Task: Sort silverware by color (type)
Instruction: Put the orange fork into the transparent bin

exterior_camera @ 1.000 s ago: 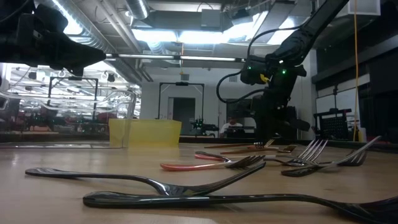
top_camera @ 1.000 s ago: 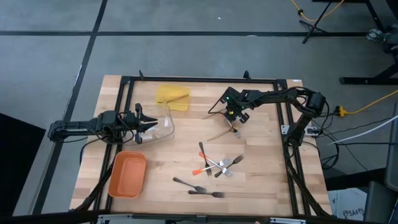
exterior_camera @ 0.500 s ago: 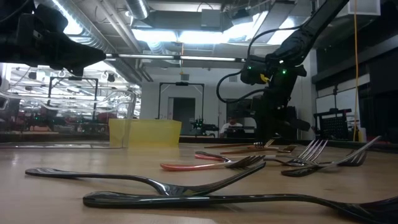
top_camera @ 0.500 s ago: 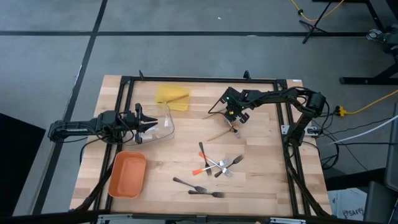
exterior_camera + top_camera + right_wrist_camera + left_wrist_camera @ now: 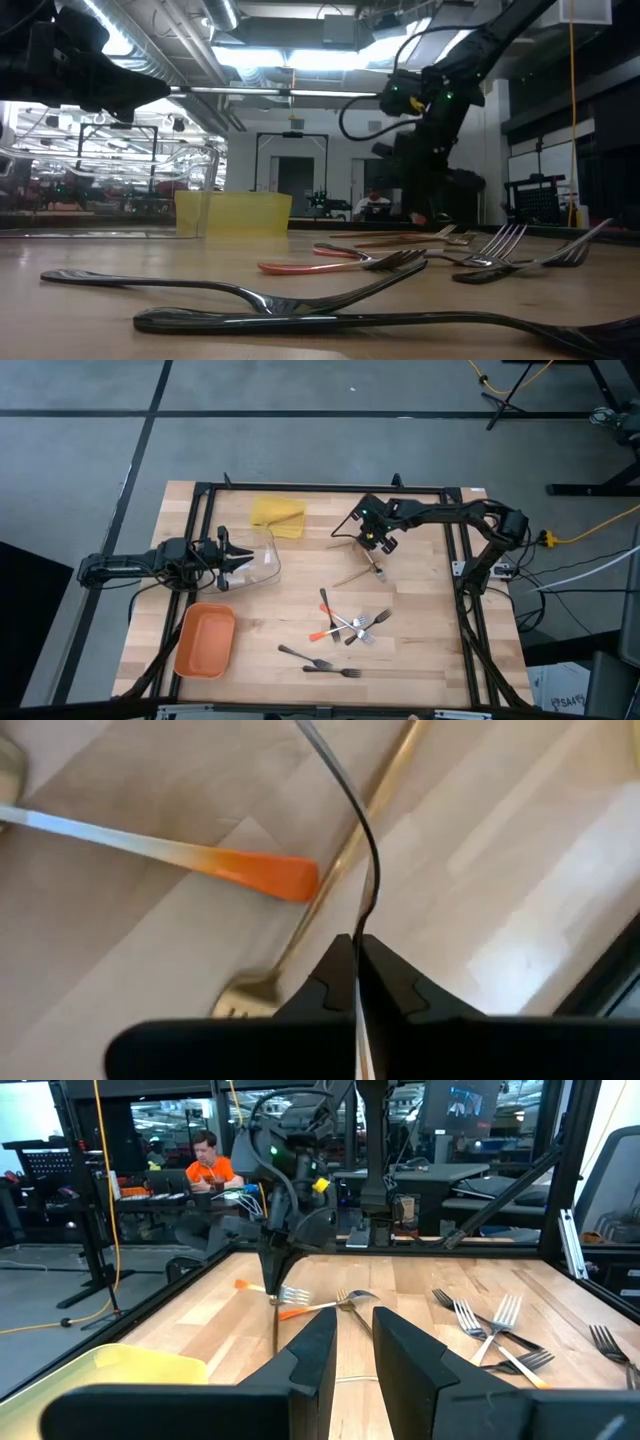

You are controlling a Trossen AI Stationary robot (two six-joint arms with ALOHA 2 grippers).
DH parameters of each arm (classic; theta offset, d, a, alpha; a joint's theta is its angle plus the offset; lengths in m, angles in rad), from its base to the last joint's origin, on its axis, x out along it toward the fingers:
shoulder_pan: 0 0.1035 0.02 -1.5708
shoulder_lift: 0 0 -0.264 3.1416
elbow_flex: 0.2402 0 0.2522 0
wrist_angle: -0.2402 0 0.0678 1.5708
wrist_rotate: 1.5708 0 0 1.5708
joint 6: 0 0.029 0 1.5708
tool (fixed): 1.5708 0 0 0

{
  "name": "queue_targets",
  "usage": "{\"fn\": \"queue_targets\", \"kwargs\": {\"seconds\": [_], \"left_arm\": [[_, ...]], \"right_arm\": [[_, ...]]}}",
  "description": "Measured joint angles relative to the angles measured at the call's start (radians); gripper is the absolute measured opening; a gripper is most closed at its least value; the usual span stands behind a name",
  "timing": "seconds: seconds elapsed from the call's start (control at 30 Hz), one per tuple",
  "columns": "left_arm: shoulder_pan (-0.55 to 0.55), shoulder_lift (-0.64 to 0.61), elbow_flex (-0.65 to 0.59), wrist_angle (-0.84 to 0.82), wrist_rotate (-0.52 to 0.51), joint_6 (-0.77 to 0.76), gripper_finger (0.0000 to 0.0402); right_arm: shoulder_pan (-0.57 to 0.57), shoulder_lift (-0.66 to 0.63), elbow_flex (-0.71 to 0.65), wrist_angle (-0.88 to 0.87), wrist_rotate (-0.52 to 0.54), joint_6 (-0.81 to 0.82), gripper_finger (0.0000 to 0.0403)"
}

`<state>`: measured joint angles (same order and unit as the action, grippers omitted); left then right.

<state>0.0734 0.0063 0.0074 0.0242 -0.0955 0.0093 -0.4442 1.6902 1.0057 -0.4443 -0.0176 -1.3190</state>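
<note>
My right gripper (image 5: 377, 550) hangs over the table's far middle, shut on a thin silver utensil (image 5: 362, 850) that shows edge-on in the right wrist view. Under it lie a silver utensil with an orange handle tip (image 5: 255, 872) and a gold-coloured metal fork (image 5: 330, 885), both flat on the wood. More silverware lies crossed in a pile (image 5: 350, 625), and two dark forks (image 5: 320, 663) lie nearer the front edge. My left gripper (image 5: 243, 560) waits at the left, level and open, its fingers (image 5: 315, 1355) holding nothing. My right gripper pinches the thin silver utensil between its two fingertips (image 5: 335, 970), on the part of its curved stem (image 5: 360, 925) beside them. The fingers come steeply from above. The utensil reaches on past the fingertips toward the table; whether its far end rests there, I cannot tell.
A clear tray (image 5: 265, 555) stands just in front of my left gripper, a yellow tray (image 5: 277, 515) at the far edge, an orange tray (image 5: 205, 640) at the near left. A black frame (image 5: 460, 550) borders the table. Bare wood lies between the trays and the pile.
My right gripper has risen and drawn slightly toward the far edge, still shut on the thin utensil, which has come up with it. The orange-tipped utensil and the gold-coloured fork have stayed flat where they were.
</note>
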Motion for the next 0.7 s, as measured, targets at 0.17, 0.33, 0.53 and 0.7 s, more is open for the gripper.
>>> {"fn": "queue_targets", "kwargs": {"seconds": [0.17, 0.33, 0.53, 0.7], "left_arm": [[0.0, 0.0, 0.0, 0.0, -0.001, 0.0, 0.0063], [0.0, 0.0, 0.0, 0.006, -0.024, 0.0, 0.0063], [0.0, 0.0, 0.0, 0.046, -0.061, -0.001, 0.0063], [0.0, 0.0, 0.0, 0.142, -0.086, -0.008, 0.0063]], "right_arm": [[0.0, -0.003, 0.068, -0.036, -0.002, 0.043, 0.0001], [0.0, -0.005, 0.131, -0.03, -0.011, 0.098, 0.0001], [0.0, -0.005, 0.191, 0.002, -0.148, 0.22, 0.0001], [0.0, -0.005, 0.199, 0.124, -0.269, 0.367, 0.0]]}}
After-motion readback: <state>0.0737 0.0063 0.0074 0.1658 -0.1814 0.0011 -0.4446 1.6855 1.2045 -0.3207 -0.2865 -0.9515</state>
